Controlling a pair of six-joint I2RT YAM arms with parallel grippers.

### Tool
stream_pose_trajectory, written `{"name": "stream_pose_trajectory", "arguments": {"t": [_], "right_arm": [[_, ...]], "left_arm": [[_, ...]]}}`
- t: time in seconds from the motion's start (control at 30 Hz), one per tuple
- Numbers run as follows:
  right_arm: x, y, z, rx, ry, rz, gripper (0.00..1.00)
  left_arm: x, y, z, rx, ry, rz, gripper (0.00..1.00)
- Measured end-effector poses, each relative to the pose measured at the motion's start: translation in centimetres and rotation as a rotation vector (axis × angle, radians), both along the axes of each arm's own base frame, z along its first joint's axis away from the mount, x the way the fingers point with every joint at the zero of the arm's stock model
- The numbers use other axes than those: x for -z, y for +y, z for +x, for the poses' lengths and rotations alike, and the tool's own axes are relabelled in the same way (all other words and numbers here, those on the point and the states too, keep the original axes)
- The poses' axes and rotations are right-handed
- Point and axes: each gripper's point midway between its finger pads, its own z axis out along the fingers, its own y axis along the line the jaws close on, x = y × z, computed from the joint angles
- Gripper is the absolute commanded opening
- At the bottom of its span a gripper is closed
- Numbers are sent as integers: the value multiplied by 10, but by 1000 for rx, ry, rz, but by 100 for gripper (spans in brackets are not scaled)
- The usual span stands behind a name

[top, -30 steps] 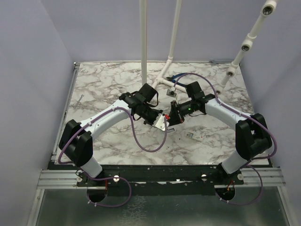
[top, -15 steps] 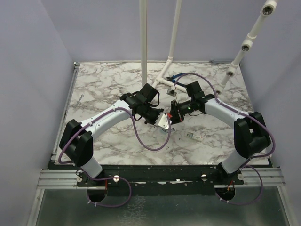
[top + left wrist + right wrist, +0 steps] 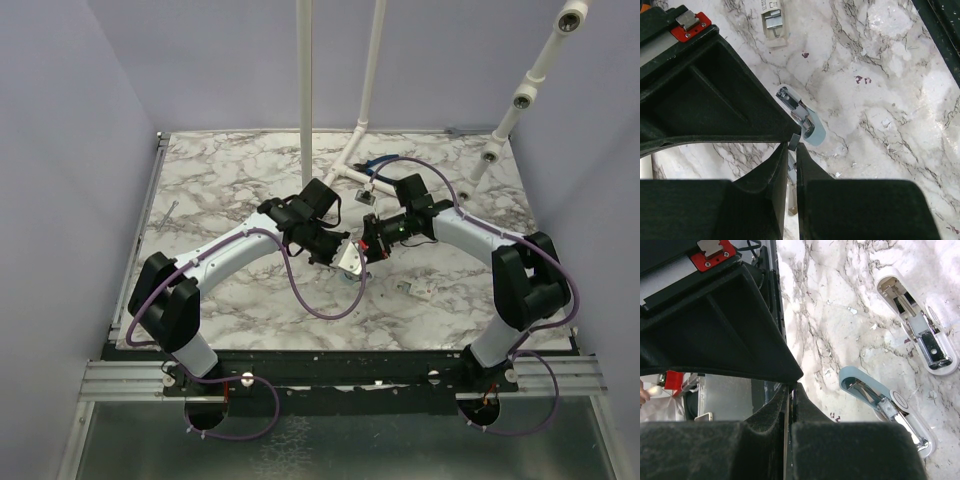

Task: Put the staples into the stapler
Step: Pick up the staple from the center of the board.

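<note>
Having converged slightly, left gripper [image 3: 794, 145] pinches staples [image 3: 794, 140] above stapler [image 3: 803, 121]; right gripper [image 3: 791, 386] pressed together.

Left gripper [image 3: 793, 146] fills the near part of the frame, its black fingers [image 3: 765, 175] drawn almost together with a small silvery strip [image 3: 794, 141] pinched at the tips. Stapler [image 3: 804, 120] lies open on the marble table [image 3: 890, 125] just past the tips, pale blue-green shell down, metal channel up. Farther off, a pale piece with metal inside [image 3: 772, 22] is cut by the frame edge; dark red specks [image 3: 861, 79] mark the marble to the right.
</note>
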Motion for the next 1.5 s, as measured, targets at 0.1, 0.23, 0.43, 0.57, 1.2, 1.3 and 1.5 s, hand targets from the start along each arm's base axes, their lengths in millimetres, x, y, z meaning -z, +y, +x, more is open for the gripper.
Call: {"name": "stream_pose_trajectory", "arguments": {"t": [0.1,0.23,0.43,0.57,1.2,1.3,1.5], "right_arm": [[0,-1,1,6,9,2,5],[0,-2,3,11,19,6,6],[-1,-4,5,18,20,9,10],[-1,-7,8,30,20,10,10],[1,-26,24,63,-42,14,19],[-7,-31,28,53,-111,23,22],[-34,-37,25,18,-297,58,32]], "left_arm": [[0,-1,-1,2,-1,-1,7],[0,-2,0,1,-8,-2,4],[0,-2,1,0,-11,-2,0],[-1,-3,1,0,-14,-4,0],[5,3,2,-50,46,-4,0],[1,7,5,-114,130,-27,0],[-6,3,5,-276,386,-41,0]]}}
